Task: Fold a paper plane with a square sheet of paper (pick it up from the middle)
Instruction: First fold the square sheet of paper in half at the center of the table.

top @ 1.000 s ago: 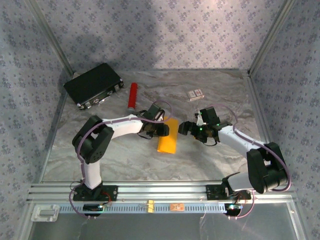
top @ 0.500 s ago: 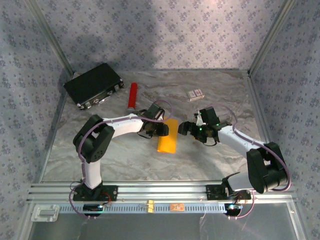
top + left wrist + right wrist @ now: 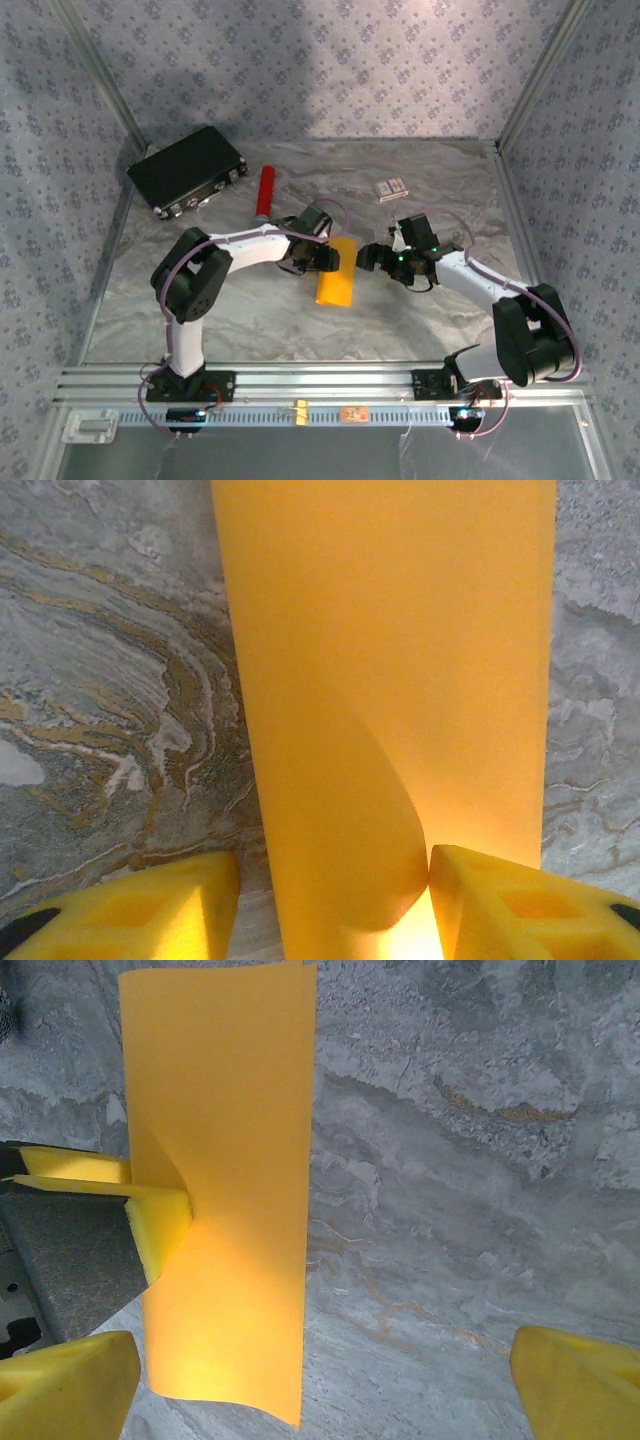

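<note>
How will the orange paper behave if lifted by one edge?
Likely floppy: the sheet of paper buckles into a soft curl by the left hand. Probably thin and very light, so it may slide on the smooth table rather than lift cleanly.

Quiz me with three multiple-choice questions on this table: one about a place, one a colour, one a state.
1. Where does the red cylinder lie? A. Between the black case and the small white-and-red box. B. Against the back wall. C. On the near rail.
2. What colour are the left gripper's fingers? A. Black. B. Red. C. Yellow.
3. What state is the orange-yellow paper in? A. Crumpled. B. Folded into a narrow rectangle. C. Rolled into a tube.
Answers: 1 A, the top view shows it between them. 2 C, the left wrist view shows both fingers yellow. 3 B, the top view shows a flat narrow rectangle.
</note>
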Available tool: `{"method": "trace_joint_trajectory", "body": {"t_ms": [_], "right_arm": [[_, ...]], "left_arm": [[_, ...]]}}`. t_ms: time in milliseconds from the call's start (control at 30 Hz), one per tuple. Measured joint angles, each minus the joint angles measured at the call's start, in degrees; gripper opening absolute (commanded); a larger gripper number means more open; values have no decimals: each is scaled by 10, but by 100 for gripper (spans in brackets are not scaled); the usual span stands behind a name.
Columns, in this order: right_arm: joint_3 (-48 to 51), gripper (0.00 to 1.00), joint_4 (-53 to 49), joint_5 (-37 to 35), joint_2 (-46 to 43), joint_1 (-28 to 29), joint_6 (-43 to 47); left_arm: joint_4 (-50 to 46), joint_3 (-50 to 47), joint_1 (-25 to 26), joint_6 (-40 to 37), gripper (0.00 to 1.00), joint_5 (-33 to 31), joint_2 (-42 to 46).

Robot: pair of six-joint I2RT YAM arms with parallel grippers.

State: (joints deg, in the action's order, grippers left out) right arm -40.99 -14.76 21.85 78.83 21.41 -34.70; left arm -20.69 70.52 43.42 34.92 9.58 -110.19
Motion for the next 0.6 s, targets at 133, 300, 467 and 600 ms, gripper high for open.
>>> {"method": "trace_joint_trajectory", "body": {"t_ms": [133, 300, 467, 600], "right_arm": [[0, 97, 0, -2, 0, 0, 2], [-1, 97, -3, -5, 0, 0, 7], [-1, 97, -4, -9, 0, 0, 9], [-1, 97, -5, -13, 0, 0, 9]], "left_arm": [[-13, 11, 1, -3, 54, -2, -6], [-19, 17, 1, -7, 55, -2, -10], [-23, 20, 4, -13, 57, -3, -13], [-32, 28, 6, -20, 57, -11, -17]]}}
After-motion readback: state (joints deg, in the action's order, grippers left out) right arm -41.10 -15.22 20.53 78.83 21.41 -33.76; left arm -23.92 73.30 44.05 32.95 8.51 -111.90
